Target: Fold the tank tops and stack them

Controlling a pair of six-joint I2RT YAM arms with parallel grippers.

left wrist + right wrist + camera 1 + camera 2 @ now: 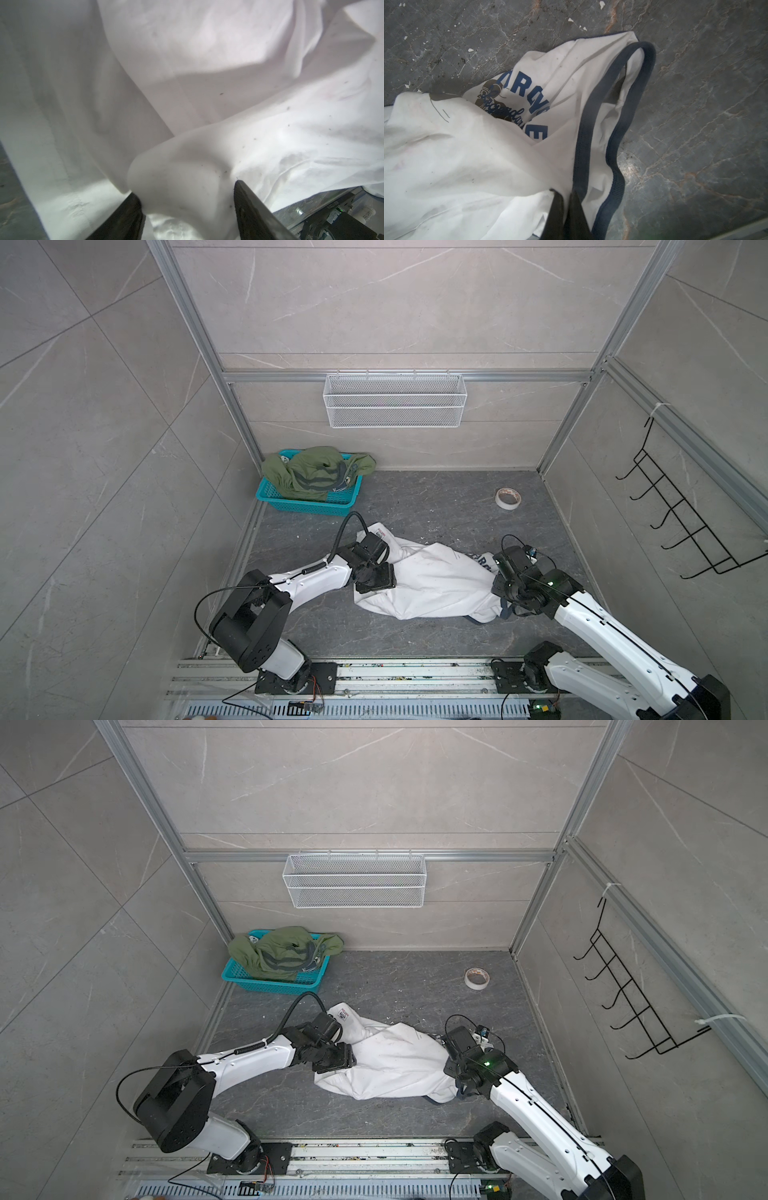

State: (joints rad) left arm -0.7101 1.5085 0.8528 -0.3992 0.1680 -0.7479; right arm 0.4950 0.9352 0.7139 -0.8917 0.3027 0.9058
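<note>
Your white tank top (432, 580) is soft matt cloth, creased and flecked with dark specks. Its navy trim (582, 149) is ribbed knit, and the chest graphic (527, 93) looks like flat print. The olive tank top (311, 475) is matt cloth too. The teal basket (307, 508) is latticed plastic with a slight gloss. The surface (436, 506) looks like dark veined stone with a faint sheen. On the far wall, the mesh basket (395, 406) is white-coated wire and the frame rail (519, 376) is brushed metal.

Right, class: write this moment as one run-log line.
left gripper: open astride white top | right gripper: shut on white top | green top: in basket
</note>
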